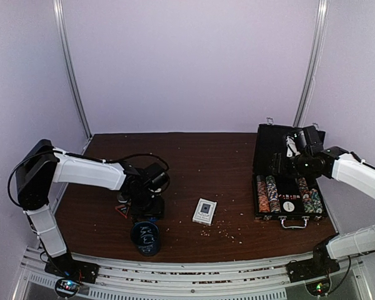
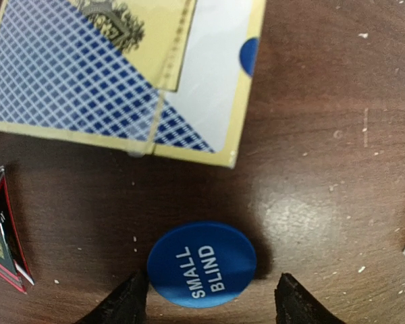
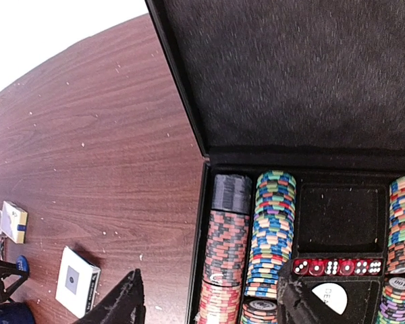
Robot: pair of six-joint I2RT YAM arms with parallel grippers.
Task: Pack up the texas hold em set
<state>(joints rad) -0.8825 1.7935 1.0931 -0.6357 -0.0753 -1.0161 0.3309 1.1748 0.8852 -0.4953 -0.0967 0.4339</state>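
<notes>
The black case [image 1: 270,145] lies open at the right, with chip rolls [image 1: 267,194] in its tray. In the right wrist view I see the chip rolls [image 3: 273,236], red dice [image 3: 337,266] and a white dealer button [image 3: 331,295]. My right gripper [image 3: 209,304] is open and empty, hovering over the case's left edge [image 3: 201,223]. My left gripper [image 2: 212,304] is open and low over the table. A blue "SMALL BLIND" button [image 2: 201,263] lies flat between its fingertips [image 2: 128,304]. A blue-and-yellow card deck [image 2: 121,74] lies just beyond the button.
A white card deck [image 1: 204,211] lies mid-table. A dark round cup [image 1: 145,236] with white scribbles stands at the near edge, close to my left gripper [image 1: 144,205]. A red-edged item [image 2: 0,236] lies left of the button. Crumbs dot the wooden table [image 1: 200,162].
</notes>
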